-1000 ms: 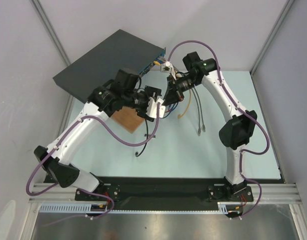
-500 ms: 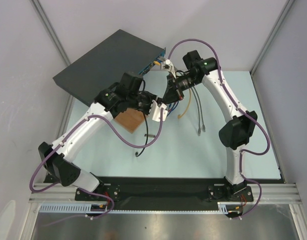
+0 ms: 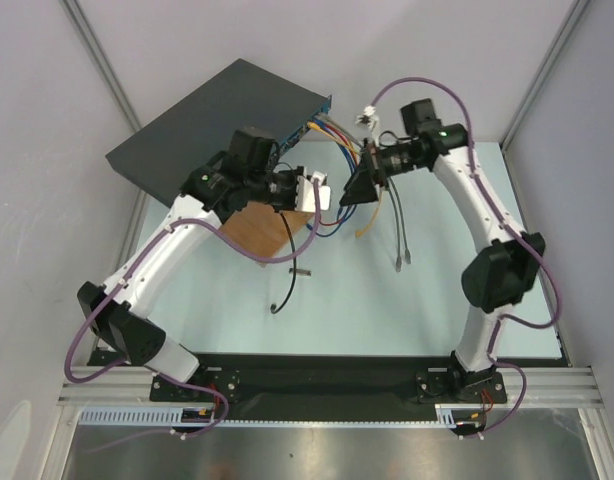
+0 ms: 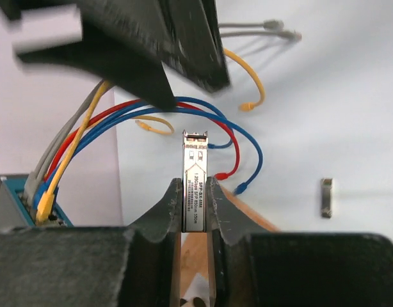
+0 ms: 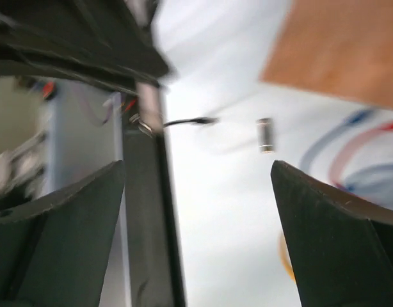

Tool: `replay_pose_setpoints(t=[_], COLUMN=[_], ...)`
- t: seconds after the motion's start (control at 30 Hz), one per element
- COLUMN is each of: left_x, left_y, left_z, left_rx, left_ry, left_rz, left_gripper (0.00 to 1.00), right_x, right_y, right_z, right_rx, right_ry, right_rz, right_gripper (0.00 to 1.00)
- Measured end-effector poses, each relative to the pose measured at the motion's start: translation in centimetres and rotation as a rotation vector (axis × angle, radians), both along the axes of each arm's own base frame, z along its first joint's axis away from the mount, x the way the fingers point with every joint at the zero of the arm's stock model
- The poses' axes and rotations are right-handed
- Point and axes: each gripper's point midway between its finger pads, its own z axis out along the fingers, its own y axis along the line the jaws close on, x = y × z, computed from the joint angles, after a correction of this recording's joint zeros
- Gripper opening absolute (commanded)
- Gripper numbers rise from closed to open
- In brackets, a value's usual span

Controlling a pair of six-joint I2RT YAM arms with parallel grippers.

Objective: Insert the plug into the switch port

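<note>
Plug (image 4: 195, 160) sits clamped upright in the left gripper (image 4: 195, 187) while the right gripper (image 5: 196, 167) stands wide open.

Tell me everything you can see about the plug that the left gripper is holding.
The plug is a slim, rectangular module of silvery metal. A white label with small print runs along its face, and its far tip is notched. In the left wrist view it stands upright, clamped on both sides between the two dark fingers of the left gripper. Its upper part sticks out free and nothing else touches it.
</note>
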Motion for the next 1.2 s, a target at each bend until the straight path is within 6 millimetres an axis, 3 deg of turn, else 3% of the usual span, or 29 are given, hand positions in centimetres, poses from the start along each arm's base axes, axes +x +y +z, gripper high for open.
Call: replay_pose_setpoints(t=[0.1,0.2,0.37,0.47,0.5,0.57,0.7,0.77,1.0,1.2], left_x=[-0.1,-0.6,-1.3,-1.3,-1.3,-1.4,-1.7,-1.8,-1.9,-2.0], left_y=[0.1,0.0,0.0,0.1,0.1,0.0,-0.3,-0.5,-0.6,-0.7], left_z=[1.5,2.0,2.7,4.2,4.6,5.2,4.8,4.3,3.4,3.4], left_rx=[-0.075,-0.129,-0.202,-0.247,-0.257,-0.275,-0.275,-0.266,-0.248,-0.246], left_ry=[0.078,0.17,0.336,0.383,0.397,0.422,0.481,0.504,0.538,0.536], left_rz=[0.044,0.08,0.159,0.194,0.201,0.201,0.197,0.199,0.196,0.192], left_gripper=[0.0,0.0,0.0,0.0,0.0,0.0,0.0,0.0,0.0,0.01], right_x=[2.5,4.3,2.7,1.9,1.5,0.9,-1.9,-2.7,-2.3,-2.0], right_y=[-3.0,-5.2,-4.7,-4.7,-4.6,-3.9,-0.8,-0.1,-0.2,0.1], right_z=[0.9,3.2,9.6,11.1,11.1,10.3,7.1,6.1,6.1,5.5], right_rx=[0.001,-0.03,0.007,0.018,0.007,-0.02,-0.056,-0.059,-0.064,-0.065], right_ry=[-0.111,-0.366,-0.729,-0.831,-0.869,-0.931,-0.972,-0.962,-0.973,-0.958], right_rz=[-0.158,-0.275,-0.266,-0.232,-0.211,-0.156,0.007,0.048,0.038,0.046], right_gripper=[1.0,1.0,1.0,0.96,0.87,0.82,0.63,0.61,0.51,0.51])
